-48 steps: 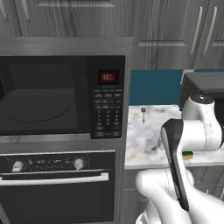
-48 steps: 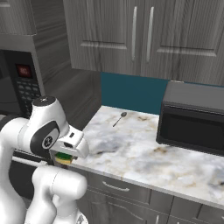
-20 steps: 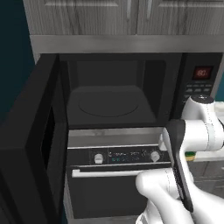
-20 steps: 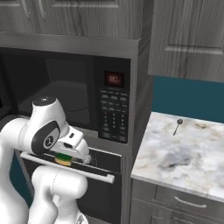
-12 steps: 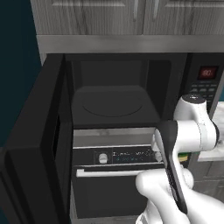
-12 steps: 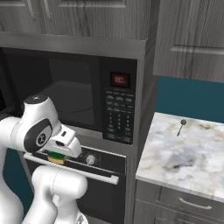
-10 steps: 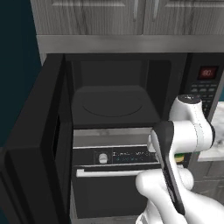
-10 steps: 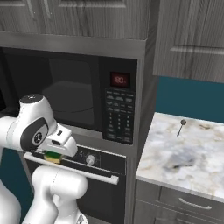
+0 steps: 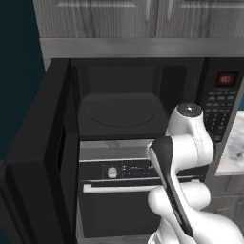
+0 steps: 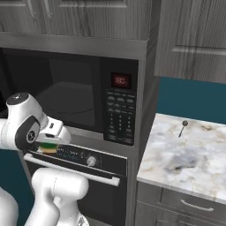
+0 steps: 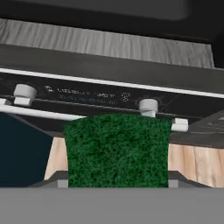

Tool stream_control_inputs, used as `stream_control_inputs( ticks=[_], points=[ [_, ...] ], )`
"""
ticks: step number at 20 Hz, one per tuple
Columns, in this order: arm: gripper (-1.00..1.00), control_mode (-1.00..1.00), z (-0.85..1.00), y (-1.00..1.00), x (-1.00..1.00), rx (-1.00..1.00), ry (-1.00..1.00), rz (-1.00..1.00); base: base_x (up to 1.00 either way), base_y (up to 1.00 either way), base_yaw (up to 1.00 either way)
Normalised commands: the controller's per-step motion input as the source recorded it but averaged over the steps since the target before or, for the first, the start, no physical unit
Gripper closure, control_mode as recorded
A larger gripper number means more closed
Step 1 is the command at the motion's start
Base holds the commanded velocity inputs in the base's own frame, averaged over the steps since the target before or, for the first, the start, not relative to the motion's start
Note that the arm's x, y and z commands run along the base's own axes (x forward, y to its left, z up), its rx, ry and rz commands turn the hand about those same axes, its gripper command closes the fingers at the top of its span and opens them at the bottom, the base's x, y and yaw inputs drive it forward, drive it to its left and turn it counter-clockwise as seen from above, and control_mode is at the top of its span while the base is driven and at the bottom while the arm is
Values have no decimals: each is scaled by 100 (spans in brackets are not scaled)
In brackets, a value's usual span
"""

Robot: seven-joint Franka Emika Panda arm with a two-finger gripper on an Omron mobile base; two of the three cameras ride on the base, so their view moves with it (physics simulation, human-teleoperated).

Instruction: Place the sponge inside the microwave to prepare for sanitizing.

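left base view: the microwave stands open, its dark-windowed door swung out toward 9 o'clock and reaching down past the bottom edge. inside, the round turntable lies flat on the cavity floor. the keypad and the red display sit at 3 o'clock of the cavity. just below the microwave is the black oven with a knob and a silver bar handle. the white arm rises from 5 o'clock and covers the oven's right part.

right base view: the arm's hand is at 9 o'clock, in front of the oven's control strip and below the open cavity. the pincer is pinching the sponge, seen as a yellow and green block under the white hand, outside the microwave and just below its lower edge. a marbled counter lies at 3 to 4 o'clock, with a small dark spoon on it near the teal wall, well apart from the arm.

hand view: the green scrub face of the sponge sits at 6 o'clock, between the finger tips, whose dark ends barely show at its sides. beyond it, at 12 o'clock, runs the oven's control strip with two knobs and the bar handle. a wooden floor shows at 4 o'clock.
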Motion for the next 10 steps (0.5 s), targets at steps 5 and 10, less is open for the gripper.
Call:
stream_control_inputs(
  ticks=[5,10],
  points=[
    [100,-100,21,31,16,-2,-25,0,0,0,0],
    [100,-100,36,4,2,0,-19,0,0,0,0]
  ],
)
